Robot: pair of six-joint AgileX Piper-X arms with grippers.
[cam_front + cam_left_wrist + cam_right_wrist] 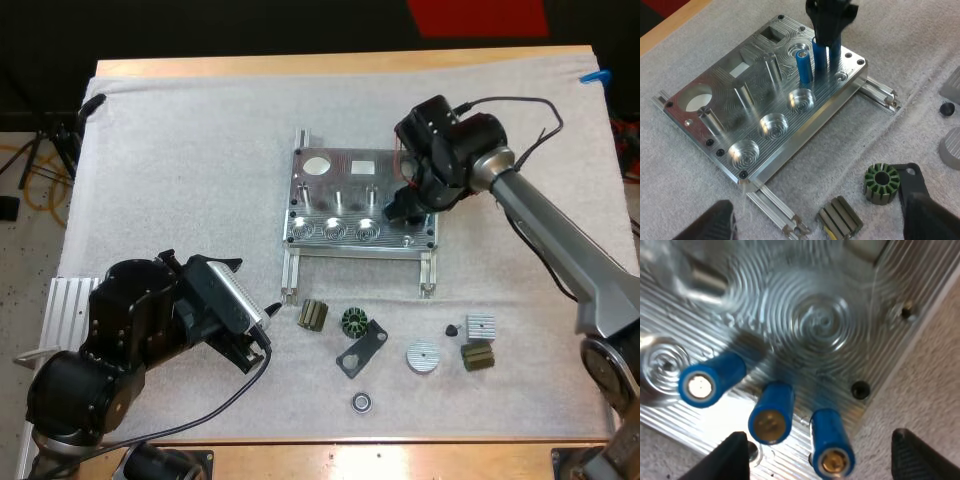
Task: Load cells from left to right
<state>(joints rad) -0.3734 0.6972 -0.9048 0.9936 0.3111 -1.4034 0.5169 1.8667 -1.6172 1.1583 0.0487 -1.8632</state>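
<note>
The metal fixture (340,195) lies mid-mat, its three left front pockets (772,125) empty. At its right end stand three blue cells (803,65). My right gripper (402,208) hovers just above them, open. Its fingers (735,455) stand wide apart on either side of two of the cells (771,415), (832,450), clear of both, and the third cell (705,382) stands outside them. My left gripper (268,330) is raised at the front left, open and holding nothing, with a dark ribbed block (840,217) and a green toothed ring (881,183) seen between its fingers (920,210).
Small parts lie in front of the fixture: a ribbed block (313,316), green ring (353,321), black bracket (362,347), silver disc (422,356), bearing (362,402), finned block (481,325) and another dark block (477,356). A finned metal piece (75,300) sits at the left edge.
</note>
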